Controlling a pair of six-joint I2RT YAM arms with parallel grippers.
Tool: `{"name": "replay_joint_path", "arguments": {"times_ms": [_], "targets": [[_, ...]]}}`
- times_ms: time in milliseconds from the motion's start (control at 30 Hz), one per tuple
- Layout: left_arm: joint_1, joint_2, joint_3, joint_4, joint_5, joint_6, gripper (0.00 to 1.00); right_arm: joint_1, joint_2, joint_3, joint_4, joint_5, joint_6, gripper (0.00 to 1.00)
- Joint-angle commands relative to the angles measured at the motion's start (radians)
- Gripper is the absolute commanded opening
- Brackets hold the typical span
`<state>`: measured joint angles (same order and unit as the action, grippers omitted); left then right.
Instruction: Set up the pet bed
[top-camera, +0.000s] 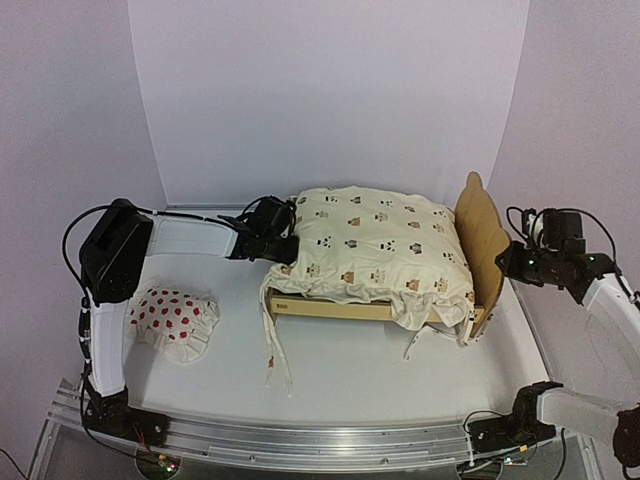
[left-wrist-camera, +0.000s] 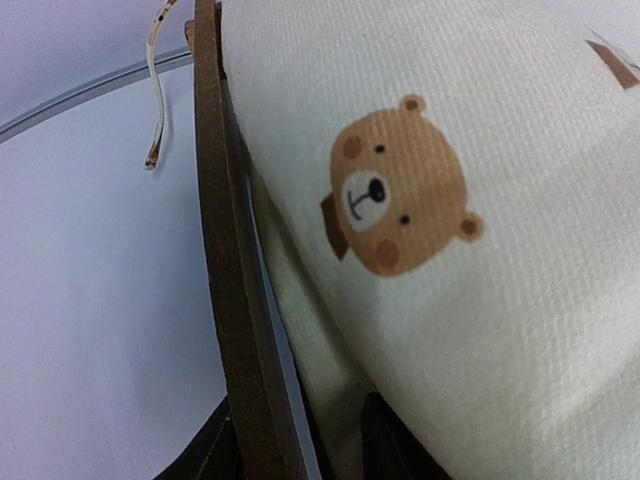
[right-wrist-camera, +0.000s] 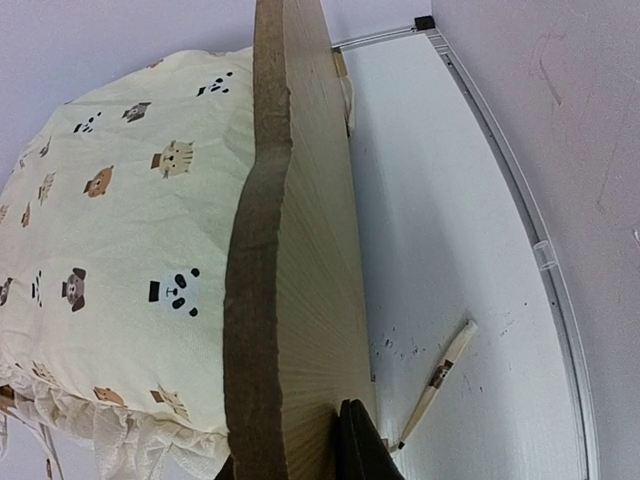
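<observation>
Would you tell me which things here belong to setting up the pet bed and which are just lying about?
Job: bed, being let go by left gripper at its foot and held by right gripper at its headboard; quilt draped over it.
Lying about: pillow, untouched on the table, left of the bed.

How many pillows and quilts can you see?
2: the animal-print quilt lies on the pet bed; the red-dotted pillow lies on the table, left. More may hide under the quilt.
</observation>
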<state>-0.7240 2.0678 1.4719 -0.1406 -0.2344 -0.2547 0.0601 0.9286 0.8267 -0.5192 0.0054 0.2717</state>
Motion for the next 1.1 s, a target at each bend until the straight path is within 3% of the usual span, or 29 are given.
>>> {"name": "replay_joint_path", "arguments": {"times_ms": [0,167,467,533,733,967,1067], "targets": [[-0.011,-0.002,-0.001,-0.109,0.035,0.035,0.44,0.031,0.048,-0.001,-0.11,-0.192,0.182,0.25],[-0.011,-0.09,-0.04,-0.142,0.008,0.033,0.54,0.031,0.084,0.074,-0.133,-0.164,0.159,0.49],[-0.012,-0.296,-0.144,-0.236,-0.026,-0.032,0.92,0.031,0.103,0.239,-0.232,-0.03,0.044,0.97],[-0.012,-0.372,-0.19,-0.244,-0.061,-0.053,0.99,0.032,0.104,0.285,-0.255,-0.01,0.025,0.98],[-0.012,-0.588,-0.341,-0.3,-0.07,-0.092,1.0,0.031,0.104,0.402,-0.275,0.005,0.018,0.98],[-0.012,-0.866,-0.555,-0.331,0.037,-0.13,0.93,0.032,0.195,0.58,-0.249,-0.336,0.137,0.98],[-0.014,-0.935,-0.613,-0.341,0.106,-0.157,0.86,0.045,0.238,0.615,-0.177,-0.445,0.21,0.98]]}}
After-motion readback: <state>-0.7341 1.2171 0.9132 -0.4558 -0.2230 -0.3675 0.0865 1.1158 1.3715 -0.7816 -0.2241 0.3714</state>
